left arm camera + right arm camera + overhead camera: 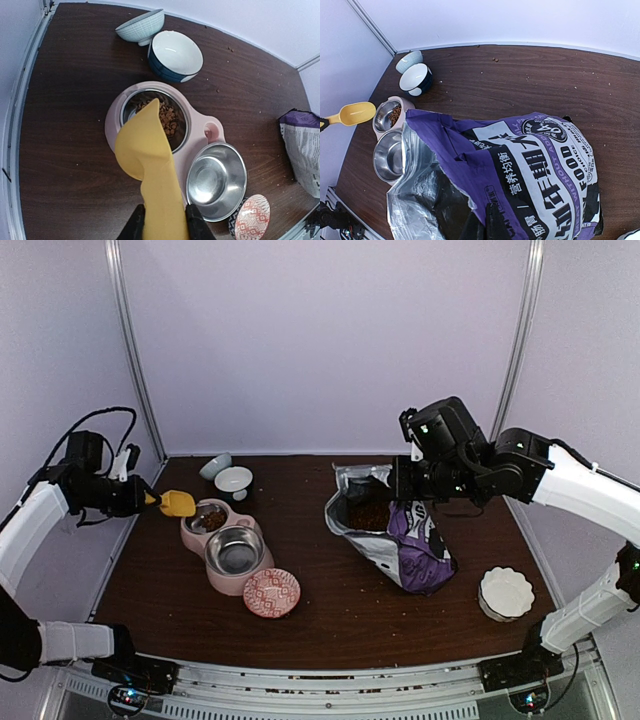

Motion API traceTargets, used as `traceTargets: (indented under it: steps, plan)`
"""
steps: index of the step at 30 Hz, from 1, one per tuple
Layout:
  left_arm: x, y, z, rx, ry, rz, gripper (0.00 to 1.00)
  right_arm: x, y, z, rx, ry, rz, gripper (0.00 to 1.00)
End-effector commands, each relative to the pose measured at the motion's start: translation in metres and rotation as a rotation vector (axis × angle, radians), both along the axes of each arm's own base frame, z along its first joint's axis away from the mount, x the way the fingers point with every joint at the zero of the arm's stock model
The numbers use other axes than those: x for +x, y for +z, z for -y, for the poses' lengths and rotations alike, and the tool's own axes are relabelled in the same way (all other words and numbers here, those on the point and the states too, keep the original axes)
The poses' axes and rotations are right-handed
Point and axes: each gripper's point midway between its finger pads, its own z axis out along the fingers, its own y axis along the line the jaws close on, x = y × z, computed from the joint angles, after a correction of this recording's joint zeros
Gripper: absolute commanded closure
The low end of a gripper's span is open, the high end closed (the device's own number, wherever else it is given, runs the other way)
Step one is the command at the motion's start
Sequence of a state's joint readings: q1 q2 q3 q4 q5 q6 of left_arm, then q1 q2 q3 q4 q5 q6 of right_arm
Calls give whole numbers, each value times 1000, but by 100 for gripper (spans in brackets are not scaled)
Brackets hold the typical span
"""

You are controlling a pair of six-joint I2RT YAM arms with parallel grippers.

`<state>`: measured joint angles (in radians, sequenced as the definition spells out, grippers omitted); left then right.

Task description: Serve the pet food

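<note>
The left end effector (165, 226) is clamped on the handle of the yellow scoop (147, 150), which hangs tilted above the left rim of the pink feeder (212, 131), its tip over the feeder's far steel bowl. The scoop's cup looks empty. Some of the pet food (167, 117) lies in that far bowl; the feeder's near bowl holds none. More kibble shows inside the open mouth of the purple bag (415, 540), which lies well to the right of the feeder. The right end effector (405, 483) is closed on the bag's upper edge.

The feeder sits close to the left edge of the desk (330, 625), leaving only a narrow strip on that side. Two bowls (176, 55) crowd just beyond the feeder, and a red-patterned dish (271, 592) touches its near end. A wide bare band of wood runs between the feeder and the bag.
</note>
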<state>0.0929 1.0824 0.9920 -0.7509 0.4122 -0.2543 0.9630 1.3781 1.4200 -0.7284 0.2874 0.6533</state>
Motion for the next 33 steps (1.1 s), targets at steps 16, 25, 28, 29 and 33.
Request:
traceTargets:
  steps: [16,25,28,29,33]
  plan:
    - [-40,103,88,-83,-381,298,100,-4,15,-30,52,115,43,100]
    - [-100,145,189,-410,-668,376,100,-11,7,-87,75,206,29,100]
    - [-109,128,206,-416,-712,312,100,-12,5,-102,73,223,27,100]
    - [-108,119,208,-407,-711,286,100,-12,4,-106,75,228,27,100]
    - [-106,82,217,-382,-707,170,100,-15,5,-119,82,249,31,100]
